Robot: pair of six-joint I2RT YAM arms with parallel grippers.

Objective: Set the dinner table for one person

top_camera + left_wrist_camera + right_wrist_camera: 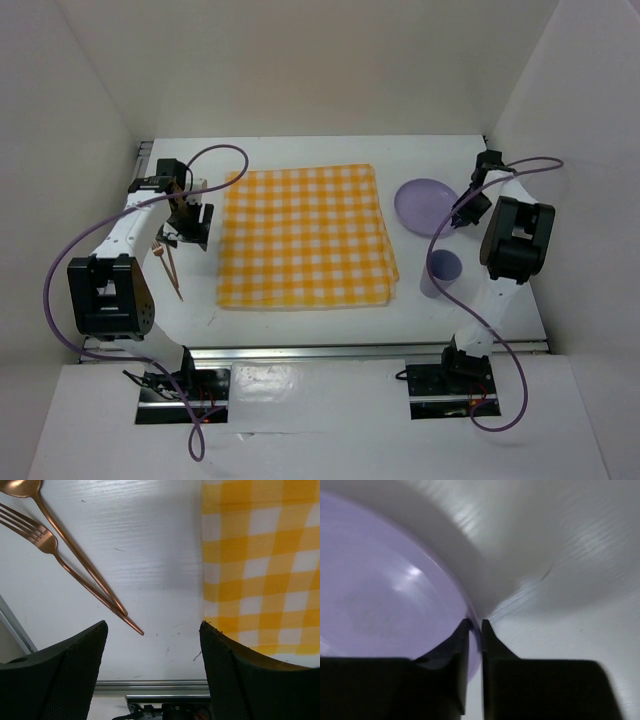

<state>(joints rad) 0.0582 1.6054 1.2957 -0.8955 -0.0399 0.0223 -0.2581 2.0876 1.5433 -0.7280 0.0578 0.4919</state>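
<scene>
**A:** What do you have at the left?

**B:** Your left gripper (188,225) hangs over the white dinner table (300,155), jaws spread wide with nothing between them. Beside it, toward the table's left edge, lie a copper fork (42,535) and spoon (75,549), close together, their handles touching near the ends

**A:** Where is the table itself?

**B:** It fills the floor between the white walls (90,90). A metal rail (350,351) runs along its near edge, just ahead of your arm bases

**A:** And the middle?

**B:** A folded yellow-and-white checked cloth (305,235) lies flat at the centre of the table

**A:** What sits at the right?

**B:** A lilac plate (425,205) rests right of the cloth. A lilac cup (443,270) stands nearer to you, apart from both. Your right gripper (475,625) is at the plate's right edge, with its jaws pinched onto the rim, which passes between the fingertips
</scene>
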